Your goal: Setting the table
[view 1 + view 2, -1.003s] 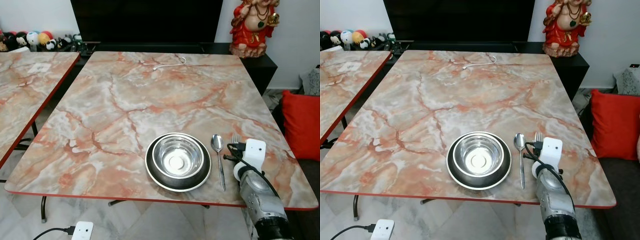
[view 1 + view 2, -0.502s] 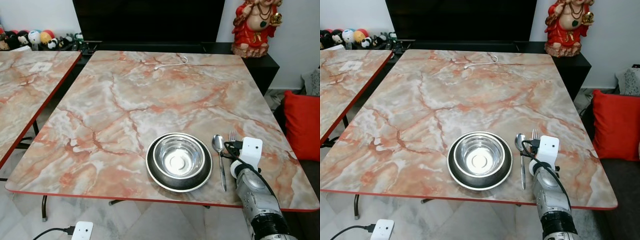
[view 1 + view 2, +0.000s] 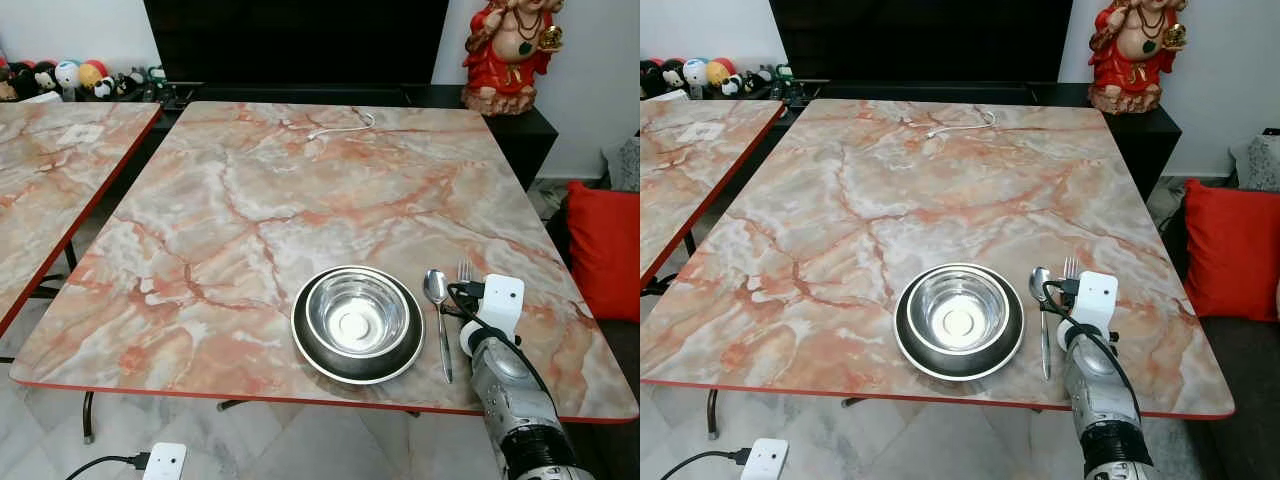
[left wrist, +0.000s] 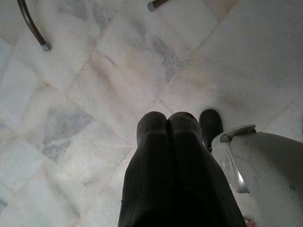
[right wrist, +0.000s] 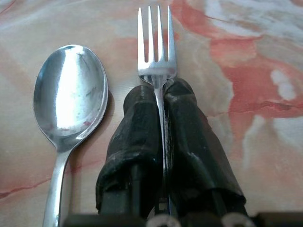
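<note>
Up close, the right wrist view shows the fork (image 5: 157, 71) pinched by its neck between the right gripper (image 5: 162, 101) jaws; the eye views show just its tines past the wrist. Its long axis runs 6 to 12, tines toward 12, alongside the spoon (image 3: 437, 315), at 3 o'clock of the steel bowl (image 3: 356, 315) on the table (image 3: 250, 190). The left gripper (image 4: 166, 125), jaws pressed together, hangs over floor tiles (image 4: 85, 94).
</note>
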You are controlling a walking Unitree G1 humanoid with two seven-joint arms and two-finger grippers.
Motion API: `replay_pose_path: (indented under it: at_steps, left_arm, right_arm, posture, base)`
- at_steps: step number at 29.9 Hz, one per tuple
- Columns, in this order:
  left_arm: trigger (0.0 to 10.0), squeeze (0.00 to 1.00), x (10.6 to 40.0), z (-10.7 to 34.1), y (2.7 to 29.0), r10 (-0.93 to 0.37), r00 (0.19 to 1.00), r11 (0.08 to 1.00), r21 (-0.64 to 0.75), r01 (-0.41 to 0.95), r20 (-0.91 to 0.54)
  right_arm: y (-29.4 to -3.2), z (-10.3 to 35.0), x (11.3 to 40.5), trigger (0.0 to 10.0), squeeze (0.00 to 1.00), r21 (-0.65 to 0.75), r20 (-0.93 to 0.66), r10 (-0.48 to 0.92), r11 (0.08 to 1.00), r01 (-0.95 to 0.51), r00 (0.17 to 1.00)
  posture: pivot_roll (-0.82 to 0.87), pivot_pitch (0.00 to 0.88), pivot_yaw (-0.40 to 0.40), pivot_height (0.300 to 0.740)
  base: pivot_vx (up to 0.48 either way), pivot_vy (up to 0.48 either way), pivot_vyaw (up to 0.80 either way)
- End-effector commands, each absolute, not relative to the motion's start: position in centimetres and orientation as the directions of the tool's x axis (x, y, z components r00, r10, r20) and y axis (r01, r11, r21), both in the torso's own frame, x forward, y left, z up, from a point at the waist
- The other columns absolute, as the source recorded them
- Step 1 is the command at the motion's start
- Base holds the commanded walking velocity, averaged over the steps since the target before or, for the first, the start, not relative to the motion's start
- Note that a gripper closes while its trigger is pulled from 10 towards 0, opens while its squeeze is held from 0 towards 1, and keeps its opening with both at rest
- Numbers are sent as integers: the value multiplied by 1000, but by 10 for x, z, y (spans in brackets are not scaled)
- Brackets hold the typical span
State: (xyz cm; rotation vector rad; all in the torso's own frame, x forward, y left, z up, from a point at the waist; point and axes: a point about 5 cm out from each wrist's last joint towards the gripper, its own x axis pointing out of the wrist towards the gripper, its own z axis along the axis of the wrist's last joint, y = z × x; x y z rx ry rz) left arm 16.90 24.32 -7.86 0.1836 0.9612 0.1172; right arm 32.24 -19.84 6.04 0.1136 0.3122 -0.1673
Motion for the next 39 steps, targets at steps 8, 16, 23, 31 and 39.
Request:
replay_pose_path:
  at_steps: [8, 16, 23, 31, 39]
  left_arm:
    - [10000, 0, 166, -80, 244, 187, 555, 977, 212, -20, -811]
    - [10000, 0, 165, -80, 244, 187, 555, 977, 211, -20, -811]
    - [10000, 0, 165, -80, 244, 188, 555, 977, 212, -21, -811]
    - [10000, 0, 165, -80, 244, 187, 555, 977, 212, -20, -811]
    - [10000, 0, 166, -80, 244, 189, 555, 977, 213, -21, -810]
  right_arm:
    - [-195, 58, 324, 10000, 0, 80, -329, -136, 982, 171, 935]
    - [-195, 57, 323, 10000, 0, 76, -336, -142, 981, 177, 931]
    - [-195, 57, 324, 10000, 522, 74, -338, -143, 981, 178, 930]
    - [-194, 58, 324, 10000, 0, 73, -336, -142, 982, 176, 931]
    - [-191, 61, 326, 10000, 0, 83, -323, -135, 982, 170, 937]
  posture:
    - [13, 45, 4, 740]
    - [13, 44, 5, 740]
    - [15, 45, 3, 740]
    - [15, 44, 4, 740]
    - [16, 42, 4, 740]
  base:
    - [0, 0, 0]
    - [0, 0, 0]
    - [0, 0, 0]
    - [0, 0, 0]
    - [0, 0, 0]
